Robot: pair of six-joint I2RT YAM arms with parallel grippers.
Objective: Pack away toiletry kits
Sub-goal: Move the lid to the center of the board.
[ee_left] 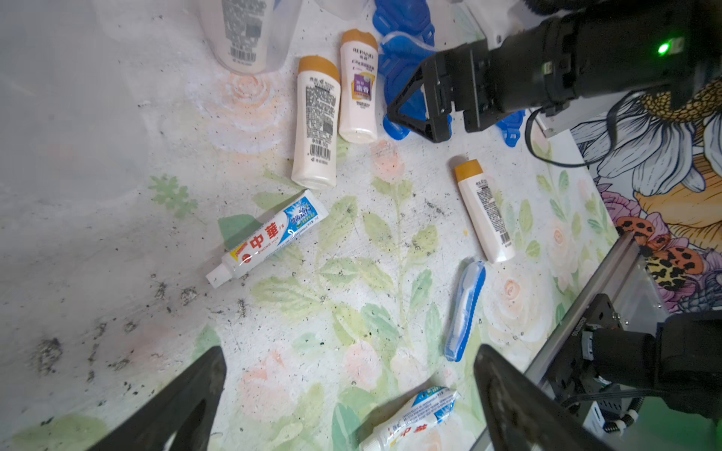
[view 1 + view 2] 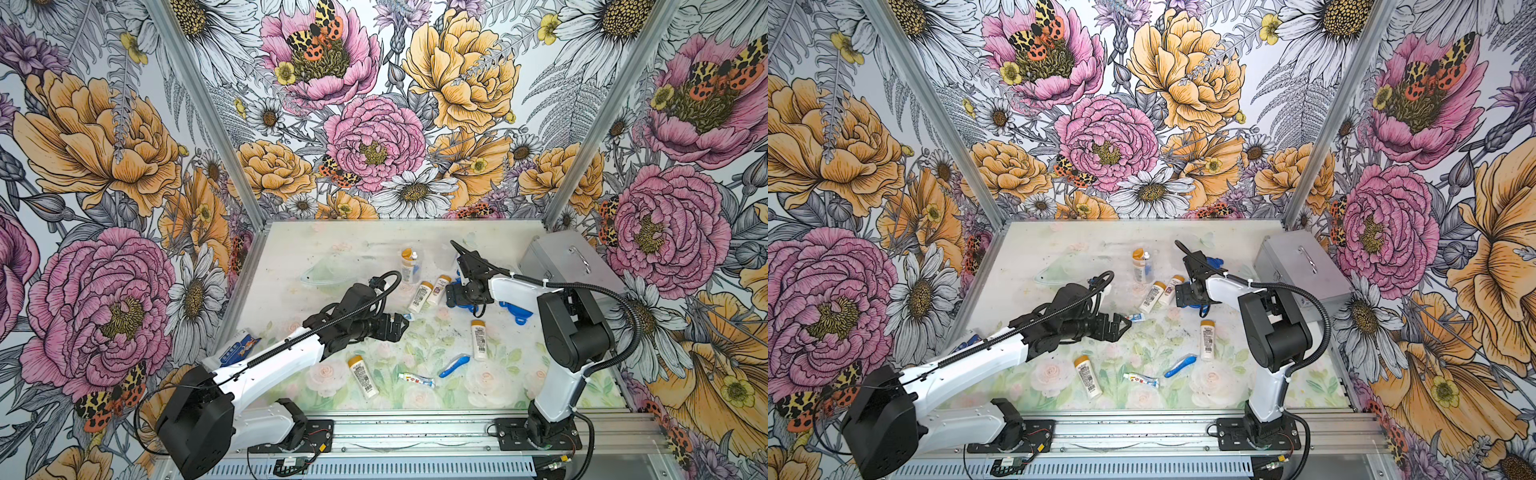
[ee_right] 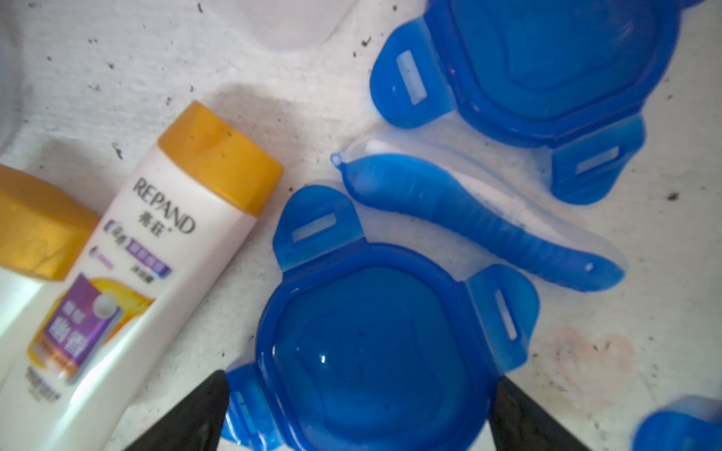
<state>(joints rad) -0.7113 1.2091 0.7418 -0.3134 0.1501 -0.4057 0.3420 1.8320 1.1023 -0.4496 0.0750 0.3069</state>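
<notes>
right gripper (image 3: 363, 378) spread wide over a glossy blue lid (image 3: 351, 312)

its black wedge fingers (image 3: 187, 421) stand either side of the translucent four-tab lid, holding nothing. a second lid (image 3: 547, 58) and a ribbed blue toothbrush (image 3: 488, 222) with a clear cover lie just beyond; a smooth white bottle (image 3: 156, 254) with an orange cap lies beside. left gripper (image 1: 349, 351) gapes empty too, above the speckled floral table (image 1: 117, 234), a crimped white-blue toothpaste tube (image 1: 269, 238) ahead of it.
</notes>
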